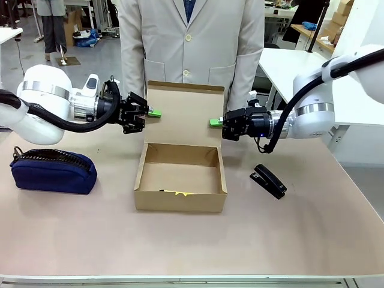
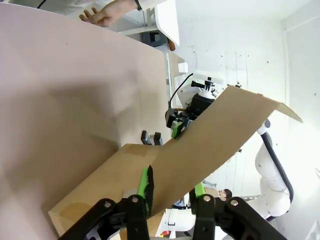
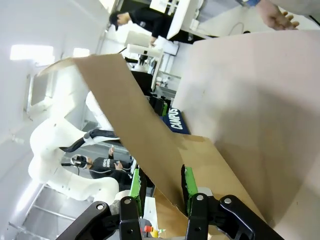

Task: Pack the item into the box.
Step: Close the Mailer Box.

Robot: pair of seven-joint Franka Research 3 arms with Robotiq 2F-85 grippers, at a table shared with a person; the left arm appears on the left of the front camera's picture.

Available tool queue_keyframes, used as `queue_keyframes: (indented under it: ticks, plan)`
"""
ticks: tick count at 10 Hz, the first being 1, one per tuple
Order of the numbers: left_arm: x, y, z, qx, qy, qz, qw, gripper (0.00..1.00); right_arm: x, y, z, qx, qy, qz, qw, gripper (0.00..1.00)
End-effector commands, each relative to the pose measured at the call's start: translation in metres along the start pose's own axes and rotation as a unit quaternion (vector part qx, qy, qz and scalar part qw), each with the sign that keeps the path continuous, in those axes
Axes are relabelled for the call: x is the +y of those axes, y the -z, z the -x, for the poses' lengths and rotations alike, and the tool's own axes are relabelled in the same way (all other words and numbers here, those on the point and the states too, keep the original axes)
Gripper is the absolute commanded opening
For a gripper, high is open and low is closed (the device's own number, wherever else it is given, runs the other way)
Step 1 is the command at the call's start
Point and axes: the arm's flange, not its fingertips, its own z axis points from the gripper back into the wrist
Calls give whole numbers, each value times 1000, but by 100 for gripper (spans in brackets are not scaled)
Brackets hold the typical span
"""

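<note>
- Your box [image 1: 180, 201] sits open at the middle of the table [image 1: 192, 246]. Its lid [image 1: 185, 114] stands upright along the far side, just in front of the person [image 1: 192, 48].
- The item [image 1: 178, 193] lies inside the box, on the floor against the near wall. You see just a sliver of yellow over that wall.
- Your left gripper [image 1: 153, 113] is at the lid's left edge, about halfway up. Its jaws are pressed together on the cardboard. In the left wrist view the sheet runs between the green-padded fingers [image 2: 145, 185].
- Your right gripper [image 1: 214, 123] is at the lid's right edge, a little lower than the left one. In the right wrist view its fingers [image 3: 188, 186] stand one on each side of the sheet. You cannot tell from the pictures whether they clamp it or only straddle it.
- The pouch [image 1: 53, 170] lies by the table's left edge, well apart from the box.
- The stapler [image 1: 269, 181] lies between the box and the table's right edge, near the box's right wall but not touching it.
- One hand [image 2: 102, 15] of the person is held open by the table's far edge.
</note>
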Motion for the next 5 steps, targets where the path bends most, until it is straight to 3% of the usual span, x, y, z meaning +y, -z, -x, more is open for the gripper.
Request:
queue_keyframes:
  ticks: [1,5]
  plan:
    - [4,3,-7,7,9,0,1000,40,-3,2,-5,3,8,6,1000,41]
    - [5,2,-3,3,1,-2,1000,40,-5,0,1,0,4,1,1000,41]
